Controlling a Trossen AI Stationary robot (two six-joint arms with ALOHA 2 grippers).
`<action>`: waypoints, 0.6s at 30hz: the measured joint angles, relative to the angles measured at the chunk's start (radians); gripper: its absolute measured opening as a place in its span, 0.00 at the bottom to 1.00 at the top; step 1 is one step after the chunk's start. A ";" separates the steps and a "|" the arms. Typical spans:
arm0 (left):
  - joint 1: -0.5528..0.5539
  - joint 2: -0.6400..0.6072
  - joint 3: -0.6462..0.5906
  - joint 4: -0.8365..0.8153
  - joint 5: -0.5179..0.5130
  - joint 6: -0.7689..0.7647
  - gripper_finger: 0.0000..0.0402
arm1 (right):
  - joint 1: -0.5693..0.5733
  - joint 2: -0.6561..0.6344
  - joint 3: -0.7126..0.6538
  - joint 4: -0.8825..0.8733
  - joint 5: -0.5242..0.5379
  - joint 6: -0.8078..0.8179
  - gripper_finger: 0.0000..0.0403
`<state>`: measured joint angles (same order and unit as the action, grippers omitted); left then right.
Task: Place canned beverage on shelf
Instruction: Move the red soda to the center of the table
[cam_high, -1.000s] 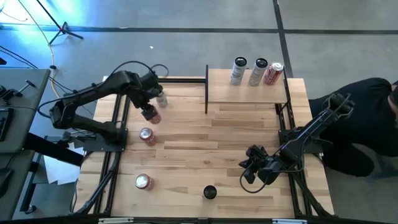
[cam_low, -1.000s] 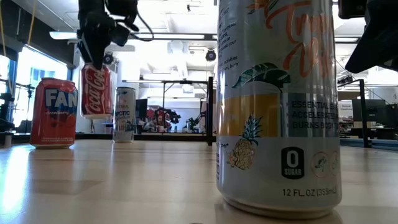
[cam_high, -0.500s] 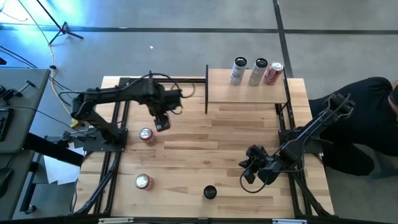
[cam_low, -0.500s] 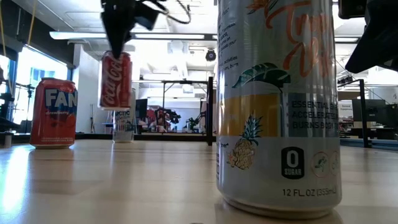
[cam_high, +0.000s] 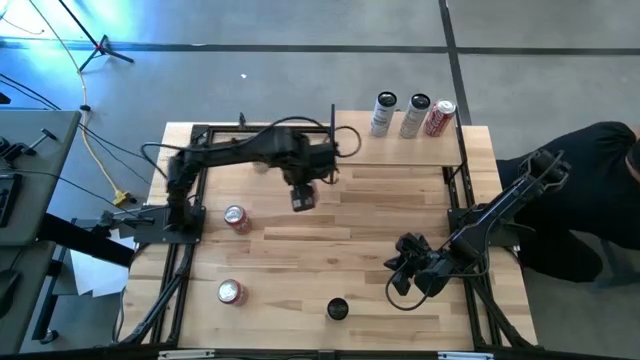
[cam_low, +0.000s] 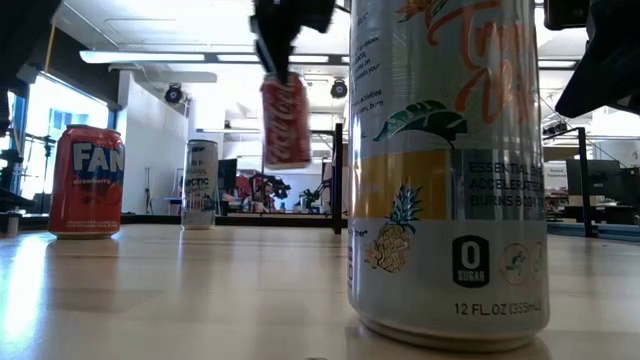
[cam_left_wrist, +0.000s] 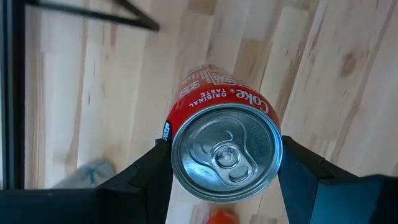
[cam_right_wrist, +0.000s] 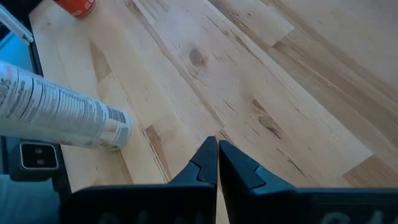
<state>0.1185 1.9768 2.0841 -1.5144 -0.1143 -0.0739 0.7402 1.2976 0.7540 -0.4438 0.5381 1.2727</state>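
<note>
Above the middle of the desk (cam_high: 380, 215), just short of the shelf's near-left post, the left pincer (cam_high: 303, 195) pinches a red Coca-Cola can (cam_low: 285, 121) by its sides, holding it upright and clear of the wood, as the low view shows. The shelf (cam_high: 400, 150) stands at the desk's far right and carries three cans (cam_high: 412, 116) along its far edge, with bare board in front of them. So the pickup looks done and the carry is under way; what remains, by my reading, is the last reach over the shelf, lowering the can and letting go. A Fanta can (cam_low: 87, 181) and other cans wait on the desk. The right pincer (cam_right_wrist: 217, 163), pressed together and empty, rests low near the desk's near-right side.
</note>
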 joint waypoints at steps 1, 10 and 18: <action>-0.001 0.031 0.038 -0.014 0.000 0.004 0.48 | 0.005 0.000 0.000 0.000 -0.001 -0.026 0.00; -0.002 0.204 0.273 -0.049 0.019 0.061 0.48 | 0.041 0.000 0.000 0.001 -0.098 -0.148 0.00; -0.002 0.229 0.265 0.019 0.058 0.189 0.49 | 0.040 0.000 0.000 0.001 -0.140 -0.152 0.00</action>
<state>0.1165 2.2055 2.3493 -1.4953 -0.0559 0.1152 0.7807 1.2976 0.7540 -0.4431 0.3980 1.1202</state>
